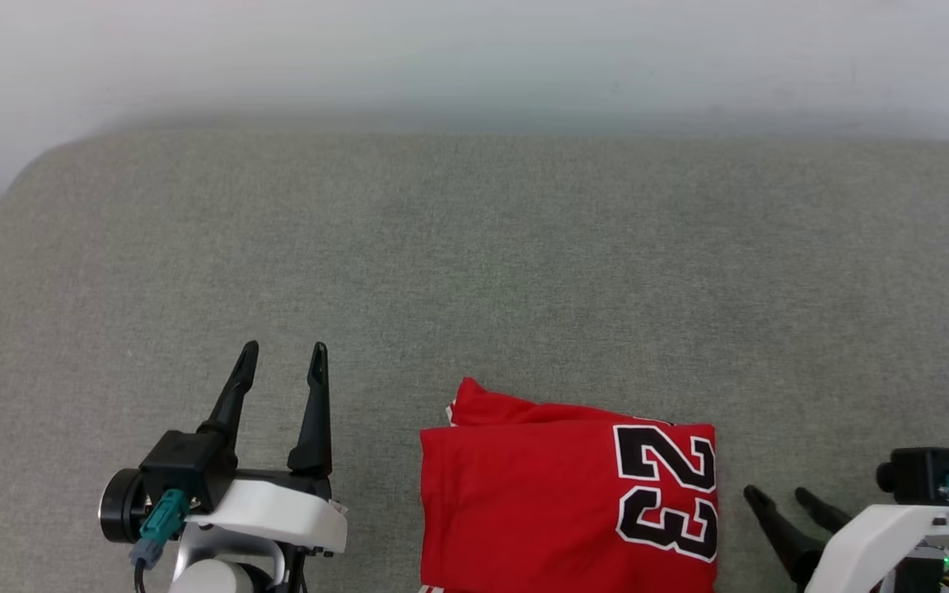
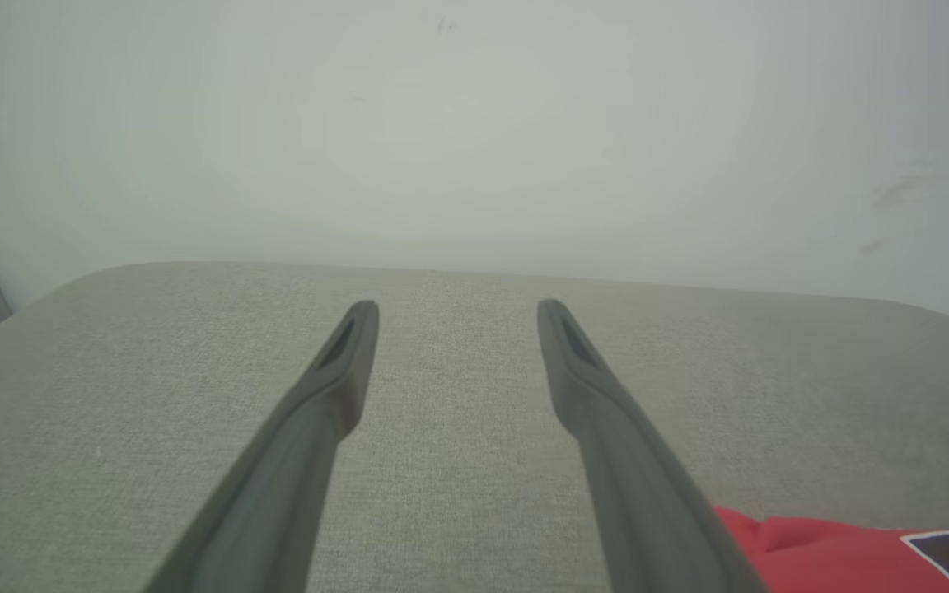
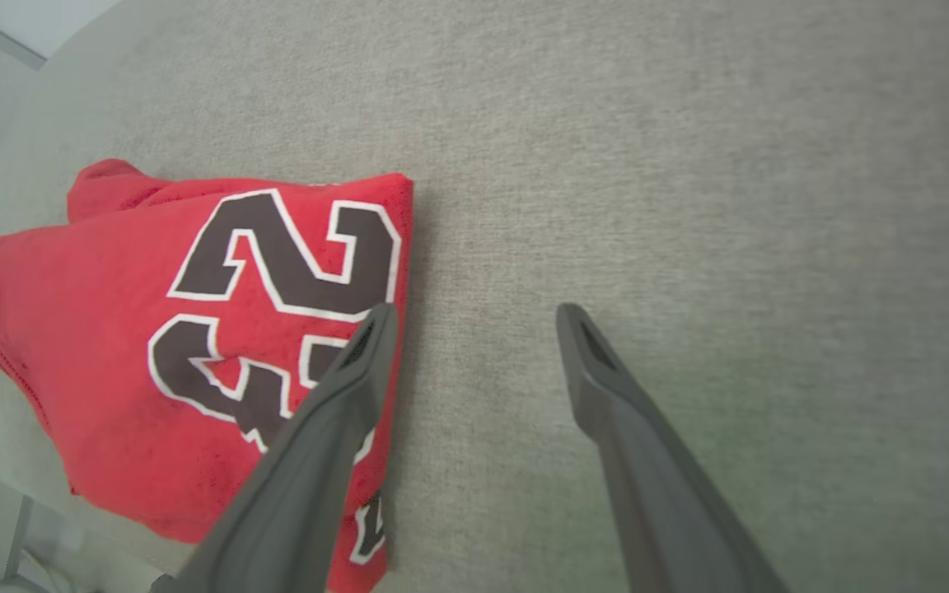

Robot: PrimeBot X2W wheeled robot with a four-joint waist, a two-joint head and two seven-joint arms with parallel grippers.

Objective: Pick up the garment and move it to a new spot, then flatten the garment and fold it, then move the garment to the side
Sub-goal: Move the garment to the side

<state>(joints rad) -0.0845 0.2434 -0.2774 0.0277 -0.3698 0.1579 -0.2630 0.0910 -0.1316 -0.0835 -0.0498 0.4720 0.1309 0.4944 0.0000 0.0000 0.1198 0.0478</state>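
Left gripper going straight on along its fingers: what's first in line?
Nothing nearby: the left gripper points over the grey fabric surface toward the pale wall; the folded red jersey lies off to its right. Depth is unclear.

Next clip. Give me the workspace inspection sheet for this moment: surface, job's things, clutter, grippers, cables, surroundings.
Surface: grey-green fabric surface, rounded far corners.
Job's things: garment, red, folded into a compact rectangle, number 23 up, at the near edge.
Clutter: nothing seen.
Grippers: left gripper open, left of the garment, holding nothing; right gripper open, just right of it, holding nothing.
Cables: teal connector with dark cable at the left wrist.
Surroundings: pale wall behind.
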